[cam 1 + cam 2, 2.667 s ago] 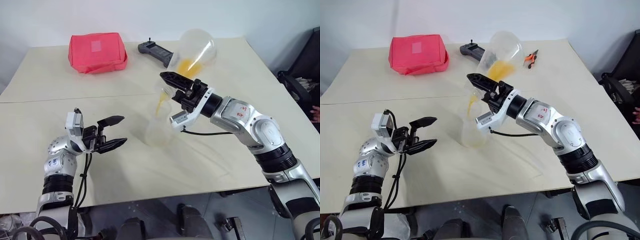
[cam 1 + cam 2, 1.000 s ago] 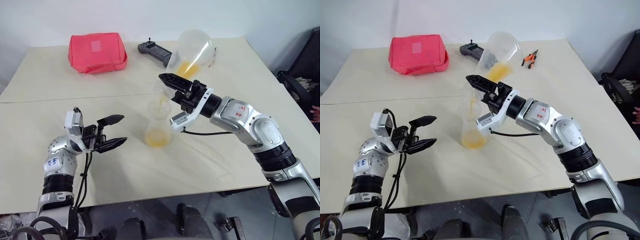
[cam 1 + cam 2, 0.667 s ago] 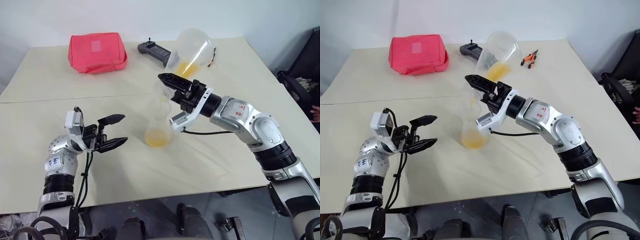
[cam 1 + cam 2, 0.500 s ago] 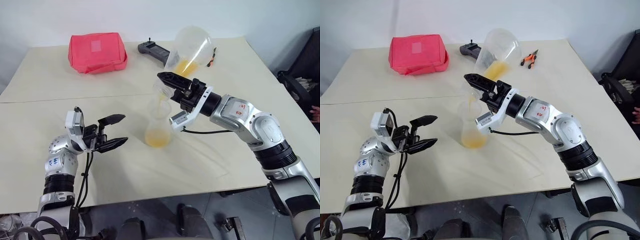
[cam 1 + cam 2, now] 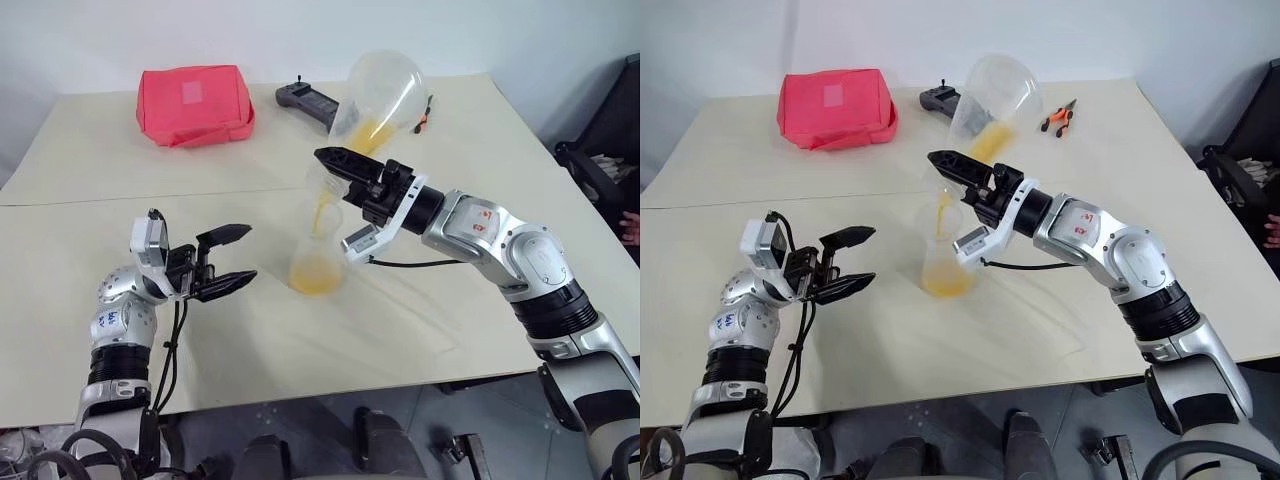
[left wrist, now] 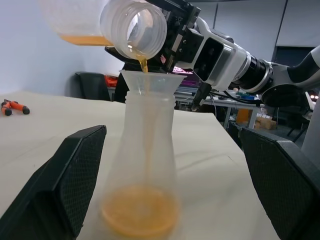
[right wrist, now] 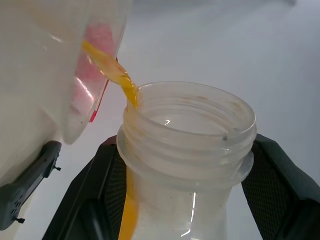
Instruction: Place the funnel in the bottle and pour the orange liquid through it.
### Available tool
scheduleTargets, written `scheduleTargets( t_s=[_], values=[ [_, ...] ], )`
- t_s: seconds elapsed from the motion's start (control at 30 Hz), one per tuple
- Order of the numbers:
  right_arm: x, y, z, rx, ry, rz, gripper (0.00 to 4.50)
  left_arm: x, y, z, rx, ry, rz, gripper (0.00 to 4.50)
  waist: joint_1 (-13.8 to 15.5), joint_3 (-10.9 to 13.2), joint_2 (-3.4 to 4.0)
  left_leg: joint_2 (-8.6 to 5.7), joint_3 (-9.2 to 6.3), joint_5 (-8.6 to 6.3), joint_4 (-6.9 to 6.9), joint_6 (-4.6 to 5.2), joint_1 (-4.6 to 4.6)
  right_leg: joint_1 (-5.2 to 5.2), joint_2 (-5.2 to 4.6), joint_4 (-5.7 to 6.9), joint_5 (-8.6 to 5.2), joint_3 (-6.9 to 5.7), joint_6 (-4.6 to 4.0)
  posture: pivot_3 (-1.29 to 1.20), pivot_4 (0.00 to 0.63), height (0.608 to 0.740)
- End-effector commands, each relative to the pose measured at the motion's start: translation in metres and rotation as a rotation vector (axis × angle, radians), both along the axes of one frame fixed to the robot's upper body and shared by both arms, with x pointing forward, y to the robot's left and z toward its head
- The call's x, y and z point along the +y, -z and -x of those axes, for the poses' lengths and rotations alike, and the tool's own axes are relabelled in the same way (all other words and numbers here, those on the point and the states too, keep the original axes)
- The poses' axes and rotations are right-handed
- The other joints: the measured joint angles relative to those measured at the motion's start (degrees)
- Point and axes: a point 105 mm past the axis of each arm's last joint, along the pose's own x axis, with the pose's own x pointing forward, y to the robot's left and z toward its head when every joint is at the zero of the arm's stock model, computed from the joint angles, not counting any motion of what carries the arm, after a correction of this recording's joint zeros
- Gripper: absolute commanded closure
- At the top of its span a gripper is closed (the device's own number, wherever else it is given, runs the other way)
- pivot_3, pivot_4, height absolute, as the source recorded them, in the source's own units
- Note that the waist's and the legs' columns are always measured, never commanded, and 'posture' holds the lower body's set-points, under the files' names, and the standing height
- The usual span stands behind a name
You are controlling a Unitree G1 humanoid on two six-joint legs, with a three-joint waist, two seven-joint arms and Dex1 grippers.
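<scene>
Orange liquid (image 5: 316, 275) pools in the bottle (image 5: 318, 250) standing mid-table, the funnel (image 5: 322, 182) seated in its neck. Above it the right gripper (image 5: 340, 160), clamped tight on a tilted container (image 5: 380, 95), sends a thin stream into the funnel. To the left, near the bottle but apart, the left gripper (image 5: 232, 260) hangs with fingers spread wide, holding nothing. A red pouch (image 5: 193, 103) and black remote (image 5: 310, 102) lie at the far edge; pliers (image 5: 1060, 115) lie further right. From the left wrist, the stream drops from the container's mouth (image 6: 134, 27) into the funnel (image 6: 148, 82). From the right wrist, black fingers (image 7: 280, 195) pinch the container's neck on both sides.
</scene>
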Motion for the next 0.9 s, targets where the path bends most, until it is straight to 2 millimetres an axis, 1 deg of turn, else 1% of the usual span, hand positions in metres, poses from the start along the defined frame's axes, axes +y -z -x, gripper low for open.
scheduleTargets(
  t_s=[0.03,0.6,0.9],
  values=[
    [-0.0007,-0.0181,0.0060,-0.081,-0.027,-0.018,1.72,0.0016,-0.0051,-0.0009,-0.020,-0.005,0.018,0.00,-0.01,0.00,0.00,0.00,0.00,0.00,0.00,0.00,0.00,0.00,0.00,0.00,0.00,0.00,0.00,0.00,0.150,0.740],
    [-0.0027,-0.0172,0.0051,-0.131,-0.059,-0.004,1.72,0.0027,-0.0043,-0.0018,-0.018,-0.004,0.019,0.00,-0.01,0.00,0.00,0.00,0.00,0.00,0.00,0.00,0.00,0.00,0.00,0.00,0.00,0.00,0.00,0.00,0.150,0.740],
    [-0.0013,-0.0124,0.0046,-0.142,-0.072,0.016,1.72,0.0043,-0.0033,-0.0018,-0.014,-0.005,0.019,0.00,-0.01,0.00,0.00,0.00,0.00,0.00,0.00,0.00,0.00,0.00,0.00,0.00,0.00,0.00,0.00,0.00,0.150,0.740]
  ],
)
